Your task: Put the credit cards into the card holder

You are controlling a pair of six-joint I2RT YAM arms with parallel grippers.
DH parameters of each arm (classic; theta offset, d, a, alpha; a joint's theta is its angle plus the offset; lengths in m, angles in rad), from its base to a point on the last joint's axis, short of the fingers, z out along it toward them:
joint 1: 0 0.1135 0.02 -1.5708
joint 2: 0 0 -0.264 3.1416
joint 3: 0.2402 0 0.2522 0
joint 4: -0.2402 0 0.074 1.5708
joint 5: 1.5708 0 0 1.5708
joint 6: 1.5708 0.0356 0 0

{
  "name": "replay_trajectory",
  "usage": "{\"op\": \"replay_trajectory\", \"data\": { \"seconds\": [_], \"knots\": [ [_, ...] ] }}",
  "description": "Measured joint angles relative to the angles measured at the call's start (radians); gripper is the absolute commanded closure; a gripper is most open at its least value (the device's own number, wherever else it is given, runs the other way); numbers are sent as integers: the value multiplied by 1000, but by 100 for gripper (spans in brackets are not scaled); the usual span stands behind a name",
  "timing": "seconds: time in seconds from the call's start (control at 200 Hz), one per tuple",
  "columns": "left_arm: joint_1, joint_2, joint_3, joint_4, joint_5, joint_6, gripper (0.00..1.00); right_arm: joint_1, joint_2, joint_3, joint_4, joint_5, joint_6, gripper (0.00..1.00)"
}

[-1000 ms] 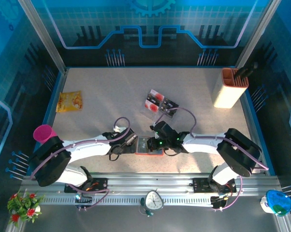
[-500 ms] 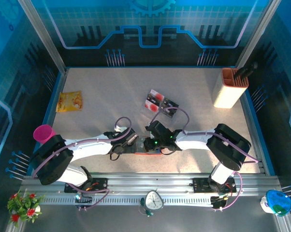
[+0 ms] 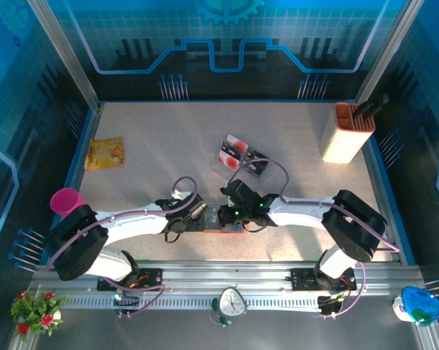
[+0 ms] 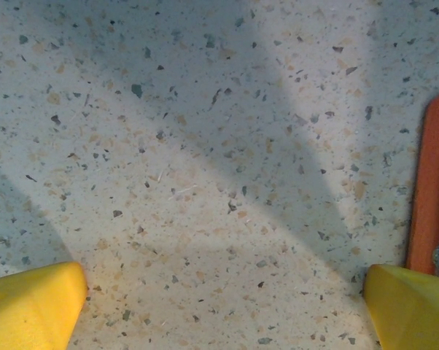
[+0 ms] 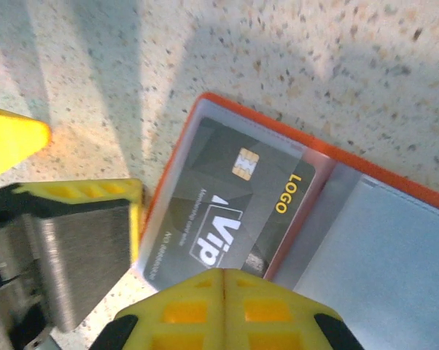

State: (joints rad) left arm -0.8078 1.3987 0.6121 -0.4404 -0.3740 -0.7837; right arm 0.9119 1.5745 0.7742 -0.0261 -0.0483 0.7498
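The orange card holder (image 5: pixel 365 171) lies open on the table, its orange edge (image 3: pixel 228 230) showing between the two grippers. A black "ViP" credit card (image 5: pixel 234 204) lies flat in its clear left pocket. My right gripper (image 5: pixel 223 292) is shut, its tips pressed together at the card's near edge, not clamped on it. My left gripper (image 4: pixel 219 310) is open over bare table beside the holder's edge (image 4: pixel 434 182); one of its fingers (image 5: pixel 81 248) stands at the holder's left side. More credit cards (image 3: pixel 241 157) lie farther back in a clear tray.
A tall cream-and-orange container (image 3: pixel 345 133) stands at the back right. A yellow packet (image 3: pixel 105 153) lies at the left, and a pink cup (image 3: pixel 66 199) sits by the left arm's base. Both arms (image 3: pixel 132 222) (image 3: pixel 307 211) meet low near the front edge.
My right gripper has shifted slightly left over the card holder, and its elbow swung in and back out. The left arm has stayed still.
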Motion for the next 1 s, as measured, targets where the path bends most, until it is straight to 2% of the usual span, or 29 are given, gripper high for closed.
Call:
{"op": "replay_trajectory", "data": {
  "seconds": [0.26,1.001],
  "knots": [
    [0,-3,-1,0,0,0,1,9,-19,-1,-48,26,-11,100],
    [-1,23,12,-3,-4,0,1,59,116,81,-110,48,-43,100]
  ]
}}
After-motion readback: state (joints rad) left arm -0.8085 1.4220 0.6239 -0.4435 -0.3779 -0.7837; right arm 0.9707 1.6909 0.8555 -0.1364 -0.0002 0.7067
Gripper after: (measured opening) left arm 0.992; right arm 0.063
